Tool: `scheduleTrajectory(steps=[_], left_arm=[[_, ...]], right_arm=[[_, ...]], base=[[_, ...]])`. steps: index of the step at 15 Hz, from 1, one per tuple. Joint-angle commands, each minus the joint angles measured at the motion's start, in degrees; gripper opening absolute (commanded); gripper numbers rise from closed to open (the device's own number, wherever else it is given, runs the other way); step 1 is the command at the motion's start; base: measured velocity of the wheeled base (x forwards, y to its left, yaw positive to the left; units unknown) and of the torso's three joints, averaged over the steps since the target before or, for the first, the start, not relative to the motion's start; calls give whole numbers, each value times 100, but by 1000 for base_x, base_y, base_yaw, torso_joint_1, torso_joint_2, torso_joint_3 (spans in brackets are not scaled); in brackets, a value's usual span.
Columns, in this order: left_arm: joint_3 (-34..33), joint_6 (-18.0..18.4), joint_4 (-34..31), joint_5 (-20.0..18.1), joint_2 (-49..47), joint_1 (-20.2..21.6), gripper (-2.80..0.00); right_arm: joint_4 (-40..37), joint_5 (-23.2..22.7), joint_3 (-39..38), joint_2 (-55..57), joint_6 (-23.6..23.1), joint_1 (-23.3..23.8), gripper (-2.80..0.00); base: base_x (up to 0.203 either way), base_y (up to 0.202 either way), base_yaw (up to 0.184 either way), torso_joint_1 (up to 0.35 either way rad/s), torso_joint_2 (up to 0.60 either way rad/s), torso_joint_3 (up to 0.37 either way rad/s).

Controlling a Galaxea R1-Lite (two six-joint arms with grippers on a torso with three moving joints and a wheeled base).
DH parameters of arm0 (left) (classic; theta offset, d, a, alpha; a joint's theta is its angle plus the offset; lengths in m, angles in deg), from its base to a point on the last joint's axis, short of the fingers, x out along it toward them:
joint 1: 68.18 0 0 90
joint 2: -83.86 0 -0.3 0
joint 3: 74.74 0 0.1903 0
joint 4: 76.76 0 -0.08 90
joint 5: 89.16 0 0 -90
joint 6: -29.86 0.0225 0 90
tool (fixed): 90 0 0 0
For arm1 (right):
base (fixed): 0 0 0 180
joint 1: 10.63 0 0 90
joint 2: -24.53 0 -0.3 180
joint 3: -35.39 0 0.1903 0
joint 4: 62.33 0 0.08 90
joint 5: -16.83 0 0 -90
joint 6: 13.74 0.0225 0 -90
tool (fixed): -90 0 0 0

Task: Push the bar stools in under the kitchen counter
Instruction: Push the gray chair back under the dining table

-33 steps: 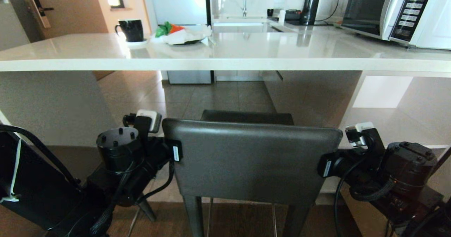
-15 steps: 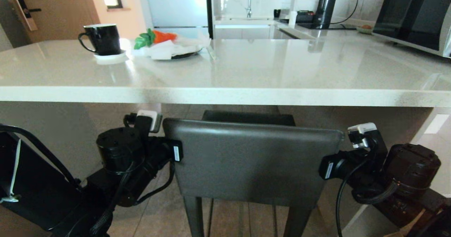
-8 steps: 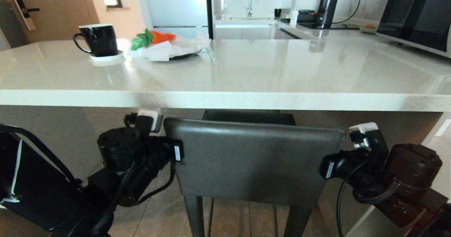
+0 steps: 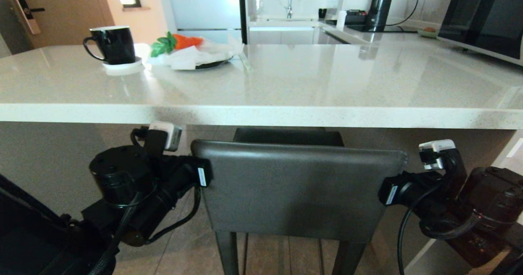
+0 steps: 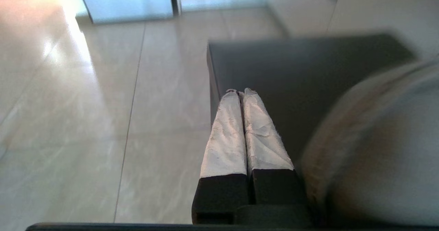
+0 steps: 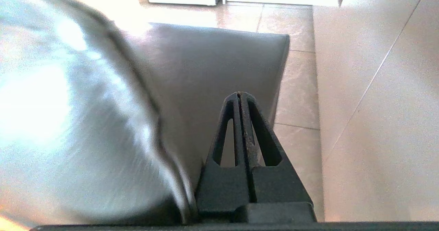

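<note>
Two pincers closed flanking bar stool; glossy kitchen counter, tiled floor.

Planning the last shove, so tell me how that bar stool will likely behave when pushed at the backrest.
The bar stool probably slides without tipping: both shut grippers, left gripper and right gripper, flank its high backrest, above thin legs. Its glossy leather looks slippery. On the smooth tile floor the feet should glide.

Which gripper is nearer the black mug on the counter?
Left. The left gripper sits at the stool backrest's left edge, below the black mug; the right gripper is at the backrest's far edge.
</note>
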Motion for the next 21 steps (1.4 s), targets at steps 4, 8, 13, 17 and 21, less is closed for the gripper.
scheduleTrajectory(steps=[4, 8, 13, 17, 21], left_arm=[[-821, 1, 37, 211, 535, 29, -280], [-1433, 21, 34, 248, 1404, 23, -280], [-1769, 378, -30, 484, 2876, 946, -280], [-1685, 807, -598, 503, 4292, 2167, -280], [-1369, 1057, -1755, 330, 5860, 2978, -280]], right_arm=[[33, 35, -359, -593, 65, 18, -280], [26, 52, -1035, -1374, 72, 7, -280], [-479, 484, -1102, -3007, -338, 47, -280], [-2753, 599, -498, -4953, -450, 397, -280], [-5725, 537, 409, -6888, -477, 1007, -280]], base=[[0, 0, 0, 0, 0, 0], [0, 0, 0, 0, 0, 0], [0, 0, 0, 0, 0, 0], [0, 0, 0, 0, 0, 0], [0, 0, 0, 0, 0, 0]])
